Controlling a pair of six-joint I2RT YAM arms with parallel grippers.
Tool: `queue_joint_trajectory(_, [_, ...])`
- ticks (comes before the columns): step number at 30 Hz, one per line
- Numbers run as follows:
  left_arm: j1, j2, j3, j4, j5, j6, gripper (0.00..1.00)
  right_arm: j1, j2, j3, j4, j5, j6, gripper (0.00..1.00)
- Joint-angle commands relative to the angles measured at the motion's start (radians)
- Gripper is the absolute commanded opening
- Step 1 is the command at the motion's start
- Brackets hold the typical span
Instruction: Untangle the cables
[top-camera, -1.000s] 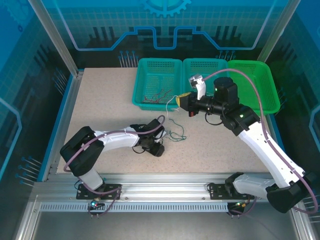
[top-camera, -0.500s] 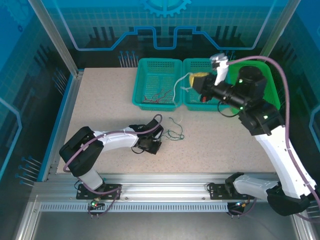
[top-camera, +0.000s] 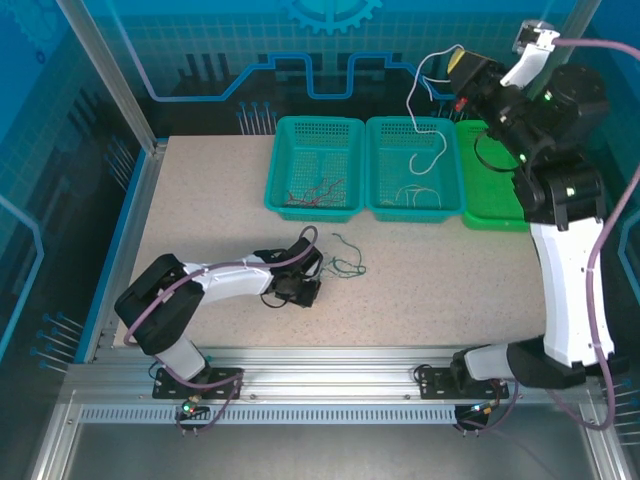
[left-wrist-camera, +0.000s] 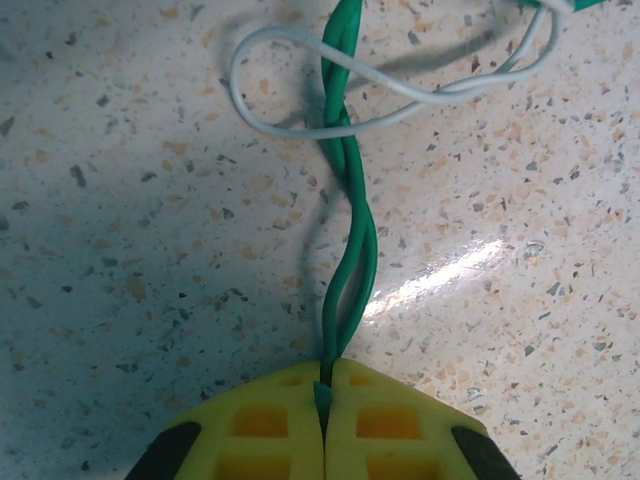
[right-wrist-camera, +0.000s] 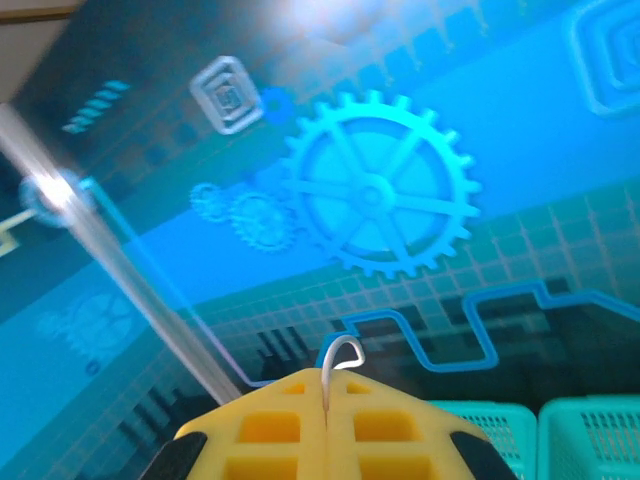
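Overhead, right claw (top-camera: 462, 66) pinches white cable (top-camera: 412, 96) above middle basket (top-camera: 385, 122); left claw (left-wrist-camera: 325, 395) pinches green cable (left-wrist-camera: 350, 240).

The surface (left-wrist-camera: 150, 200) was smooth, speckled and stone-like, with a glossy glare streak. The green cable (left-wrist-camera: 352, 230) and white cable (left-wrist-camera: 450, 90) had smooth, shiny plastic insulation. The yellow fingers (left-wrist-camera: 400, 420) looked like matt moulded plastic. The baskets (top-camera: 320, 120) were perforated plastic, and the frame rails (top-camera: 330, 385) were brushed metal.
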Motion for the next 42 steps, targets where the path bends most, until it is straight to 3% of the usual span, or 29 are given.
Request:
queue_joint_trajectory(1, [0.037, -0.016, -0.054, -0.056, -0.060, -0.037, 0.00, -0.025, 0.072, 0.027, -0.113, 0.153, 0.139, 0.00])
queue_joint_trajectory(6, [0.051, -0.067, -0.054, -0.045, -0.057, -0.043, 0.02, -0.026, 0.172, 0.053, -0.166, 0.155, 0.238, 0.00])
queue_joint_trajectory(11, [0.063, -0.091, -0.047, -0.039, -0.063, -0.058, 0.03, -0.019, 0.213, 0.031, -0.246, 0.110, 0.317, 0.07])
queue_joint_trajectory(15, [0.064, -0.101, -0.050, -0.027, -0.059, -0.072, 0.04, -0.006, 0.153, -0.119, -0.204, 0.110, 0.345, 0.38])
queue_joint_trajectory(21, [0.067, -0.108, -0.055, -0.023, -0.049, -0.071, 0.03, -0.008, 0.078, -0.245, -0.185, 0.122, 0.325, 0.63])
queue_joint_trajectory(24, [0.066, -0.117, -0.056, -0.021, -0.044, -0.057, 0.02, -0.011, 0.060, -0.252, -0.184, 0.083, 0.268, 0.66])
queue_joint_trajectory(29, [0.066, -0.180, -0.090, 0.027, -0.010, -0.031, 0.00, 0.036, 0.008, -0.299, -0.174, -0.141, 0.036, 0.67])
queue_joint_trajectory(33, [0.066, -0.255, -0.135, 0.072, -0.004, -0.021, 0.00, 0.198, -0.098, -0.489, -0.149, -0.177, -0.129, 0.69])
queue_joint_trajectory(38, [0.066, -0.328, -0.161, 0.077, 0.008, -0.008, 0.00, 0.394, -0.259, -0.847, 0.032, -0.145, -0.221, 0.70])
queue_joint_trajectory(42, [0.065, -0.361, -0.171, 0.098, 0.063, -0.005, 0.00, 0.505, -0.271, -1.015, 0.129, -0.177, -0.369, 0.66])
